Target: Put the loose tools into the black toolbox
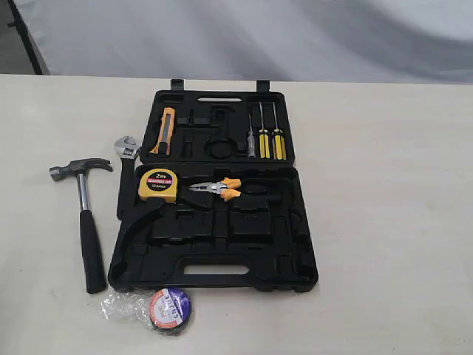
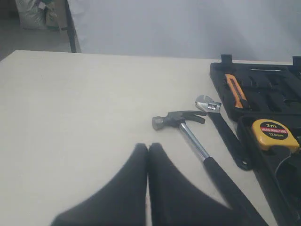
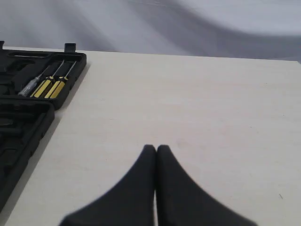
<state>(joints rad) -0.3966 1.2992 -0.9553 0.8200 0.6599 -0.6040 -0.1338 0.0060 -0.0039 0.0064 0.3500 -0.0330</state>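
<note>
Staged lab setup: pale tabletop (image 1: 399, 222) against a wrinkled grey-white backdrop cloth (image 1: 295, 37).

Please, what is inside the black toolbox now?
The far half of the black toolbox holds an orange utility knife and three screwdrivers; the near half holds a yellow tape measure and orange-handled pliers. Other recesses look empty. What lies beneath the tape measure is covered.

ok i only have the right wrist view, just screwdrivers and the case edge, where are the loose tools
observer: the claw hammer lies on the table on the left arm's side of the black toolbox.
operator: and the wrench
observer: the adjustable wrench lies between the hammer and the toolbox, close along its side.
operator: tape roll
observer: the wrapped tape roll sits on the table outside the toolbox, by its handle edge.
</note>
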